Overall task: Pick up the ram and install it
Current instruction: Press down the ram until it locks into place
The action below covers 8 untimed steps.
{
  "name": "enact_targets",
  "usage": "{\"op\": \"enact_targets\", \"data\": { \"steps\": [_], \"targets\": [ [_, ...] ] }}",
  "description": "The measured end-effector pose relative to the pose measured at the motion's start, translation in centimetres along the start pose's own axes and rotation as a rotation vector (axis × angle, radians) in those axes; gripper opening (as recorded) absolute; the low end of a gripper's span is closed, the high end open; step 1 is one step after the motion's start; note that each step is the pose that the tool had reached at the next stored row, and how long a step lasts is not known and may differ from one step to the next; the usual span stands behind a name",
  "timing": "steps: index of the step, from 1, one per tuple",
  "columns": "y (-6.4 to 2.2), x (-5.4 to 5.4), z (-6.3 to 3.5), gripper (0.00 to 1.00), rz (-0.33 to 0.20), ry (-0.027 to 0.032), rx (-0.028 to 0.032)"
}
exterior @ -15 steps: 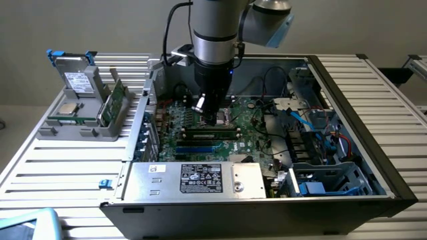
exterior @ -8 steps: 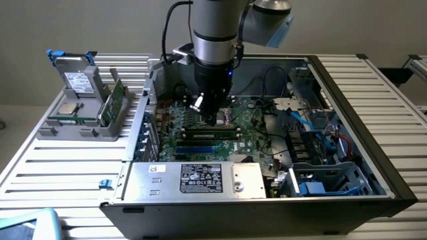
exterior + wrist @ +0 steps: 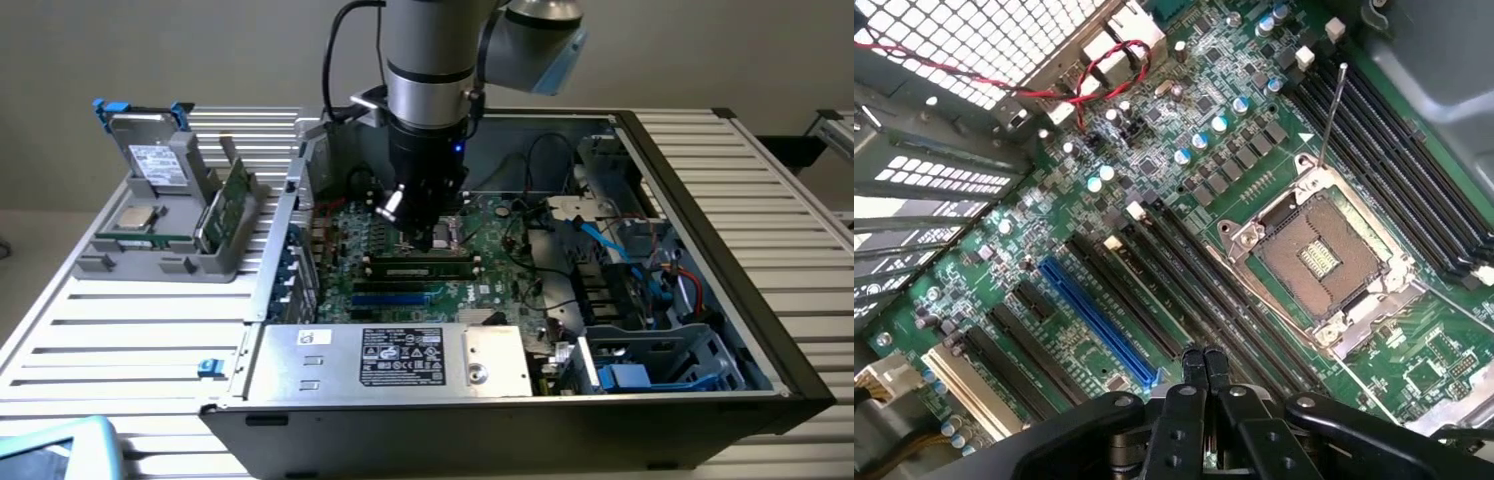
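Note:
The ram (image 3: 424, 266), a long green stick with black chips, sits along a black slot on the motherboard (image 3: 501, 250) inside the open computer case. My gripper (image 3: 424, 244) hangs straight down just above the ram's middle, shut with nothing between its fingers. I cannot tell whether the tips touch the ram. In the wrist view the gripper (image 3: 1202, 362) has its two fingertips pressed together over the long black slots (image 3: 1184, 280), beside the open processor socket (image 3: 1319, 260). The blue slot (image 3: 1099, 320) lies on the other side of the fingertips.
A grey rack (image 3: 100, 262) on the exterior view's left holds a boxy drive (image 3: 158, 160), a silver processor chip (image 3: 138, 217) and an upright green board (image 3: 235, 205). The metal power supply (image 3: 400, 358), case walls, drive cage (image 3: 641, 365) and loose cables (image 3: 607, 240) crowd the board.

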<state>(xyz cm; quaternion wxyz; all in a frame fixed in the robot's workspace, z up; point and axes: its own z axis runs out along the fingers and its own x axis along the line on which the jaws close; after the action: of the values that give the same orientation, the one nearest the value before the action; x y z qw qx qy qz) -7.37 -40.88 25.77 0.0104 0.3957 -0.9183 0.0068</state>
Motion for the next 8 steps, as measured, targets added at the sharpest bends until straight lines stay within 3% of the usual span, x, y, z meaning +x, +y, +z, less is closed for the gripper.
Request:
{"op": "enact_targets", "data": {
  "steps": [3, 8],
  "targets": [
    [-0.01, 0.00, -0.01, 0.11, 0.032, 0.0005, 0.0009],
    [-0.01, 0.01, -0.01, 0.11, 0.068, 0.0075, 0.0077]
  ]
}}
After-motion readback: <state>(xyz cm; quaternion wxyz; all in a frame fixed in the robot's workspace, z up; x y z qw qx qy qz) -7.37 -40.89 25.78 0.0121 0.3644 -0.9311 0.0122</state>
